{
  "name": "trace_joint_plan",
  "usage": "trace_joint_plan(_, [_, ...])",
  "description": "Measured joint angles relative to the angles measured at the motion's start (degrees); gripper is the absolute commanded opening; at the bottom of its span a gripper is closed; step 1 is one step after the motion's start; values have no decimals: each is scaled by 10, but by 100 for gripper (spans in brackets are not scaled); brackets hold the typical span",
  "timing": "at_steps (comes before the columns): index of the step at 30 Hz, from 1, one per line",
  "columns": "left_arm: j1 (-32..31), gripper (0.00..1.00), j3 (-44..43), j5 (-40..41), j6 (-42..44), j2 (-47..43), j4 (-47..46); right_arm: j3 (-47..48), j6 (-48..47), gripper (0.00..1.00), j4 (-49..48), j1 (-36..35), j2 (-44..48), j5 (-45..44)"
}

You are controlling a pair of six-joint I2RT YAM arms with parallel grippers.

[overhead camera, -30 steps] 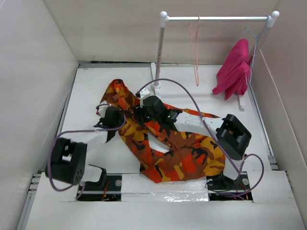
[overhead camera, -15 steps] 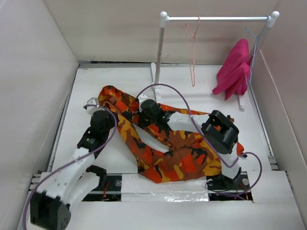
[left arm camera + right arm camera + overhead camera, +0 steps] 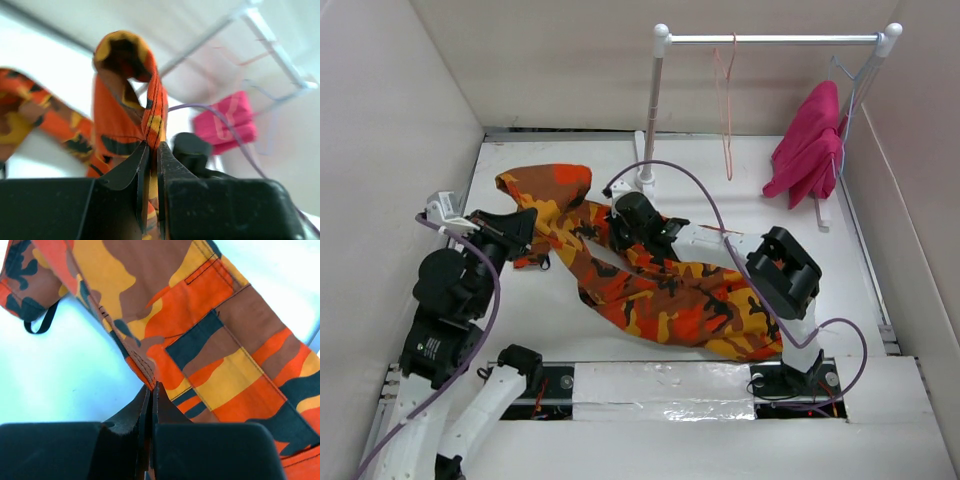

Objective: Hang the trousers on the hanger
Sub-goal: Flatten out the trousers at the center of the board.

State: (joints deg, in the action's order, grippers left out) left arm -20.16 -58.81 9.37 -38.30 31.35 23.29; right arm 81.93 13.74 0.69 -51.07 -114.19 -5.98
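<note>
Presently the left gripper pinches an edge of the trousers, a fold standing above its jaws. The right gripper clamps a seam (beside a pocket). The trousers sprawl across the table. Well apart, the hanger hangs from the rail.

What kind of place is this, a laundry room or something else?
Probably a robot test cell: white walls box in the table, robot arms are mounted at its edge, and a rail holds a hanger and pink garment.

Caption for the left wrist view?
Left gripper shut on a raised trousers fold; rail and pink garment blurred behind.
</note>
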Motion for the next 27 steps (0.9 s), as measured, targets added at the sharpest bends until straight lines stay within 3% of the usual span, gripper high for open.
trace_joint_plan(4, [0,0,-7,-19,7,-31,13,-12,0,0,2,-12,6,-2])
trace_joint_plan(5, [0,6,-3,-11,8,-40,27,-18,0,0,3,-17,8,-4])
trace_joint_plan(8, [0,37,12,33,11,-72,78,-33,0,0,6,-33,10,-12])
trace_joint_plan(11, [0,41,16,77,8,-94,110,-51,1,1,14,-43,17,-16])
trace_joint_plan(14, [0,50,38,113,2,-99,118,-83,2,27,20,-50,46,-21])
trace_joint_plan(15, [0,51,50,117,0,-102,118,-92,3,46,25,-52,59,-24])
trace_joint_plan(16, [0,51,62,120,-2,-103,118,-99,5,56,33,-53,71,-29])
trace_joint_plan(19, [0,51,72,123,-5,-93,114,-108,2,72,51,-61,105,-49])
trace_joint_plan(23, [0,47,106,137,-16,-57,50,-116,-1,73,71,-78,156,-71])
trace_joint_plan(25, [0,47,139,134,-27,-24,21,-116,-7,49,77,-90,181,-83])
trace_joint_plan(26, [0,48,152,134,-31,-2,11,-116,-11,45,80,-99,193,-89])
trace_joint_plan(27, [0,48,160,134,-36,17,5,-116,-15,47,78,-108,206,-92])
